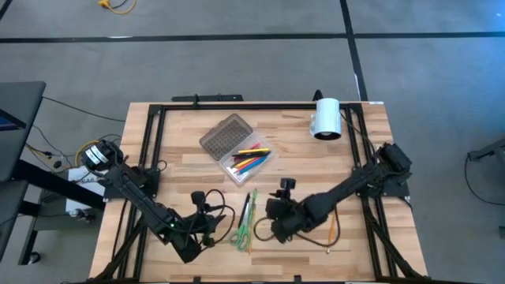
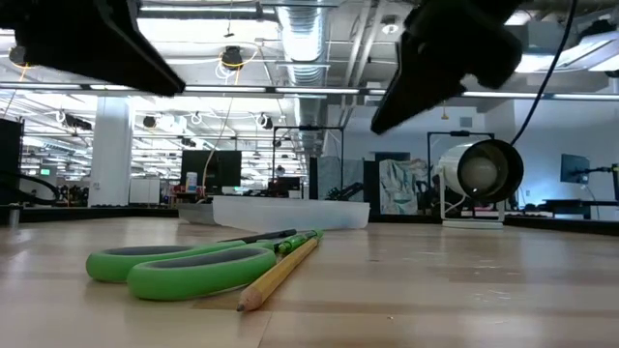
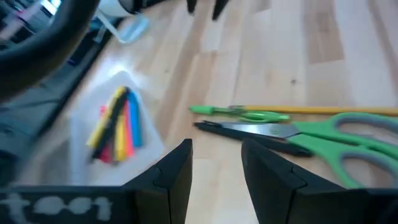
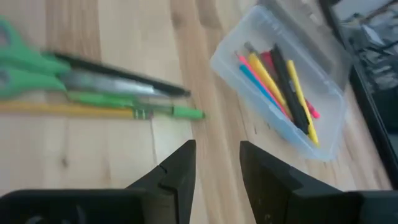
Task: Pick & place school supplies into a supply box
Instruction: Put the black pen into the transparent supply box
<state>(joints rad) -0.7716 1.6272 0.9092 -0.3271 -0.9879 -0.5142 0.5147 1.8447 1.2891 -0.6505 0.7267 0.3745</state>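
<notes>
The supply box (image 1: 251,163) lies open mid-table, its grey lid (image 1: 225,136) folded back, with several coloured pens (image 4: 277,81) in its clear tray. Green-handled scissors (image 1: 242,230) lie flat near the front edge. Beside them lie a yellow pencil (image 2: 280,275), a green pen (image 4: 158,112) and a black pen (image 4: 124,74). My left gripper (image 3: 216,149) hangs open just left of the scissors. My right gripper (image 4: 217,149) hangs open just right of them. Neither has anything between its fingers.
A white cylinder (image 1: 326,118) stands on a mount at the far right. An orange pencil (image 1: 333,229) lies on the table in front of my right arm. A black frame (image 1: 237,106) runs around the table's edges. Bare wood shows between the box and the scissors.
</notes>
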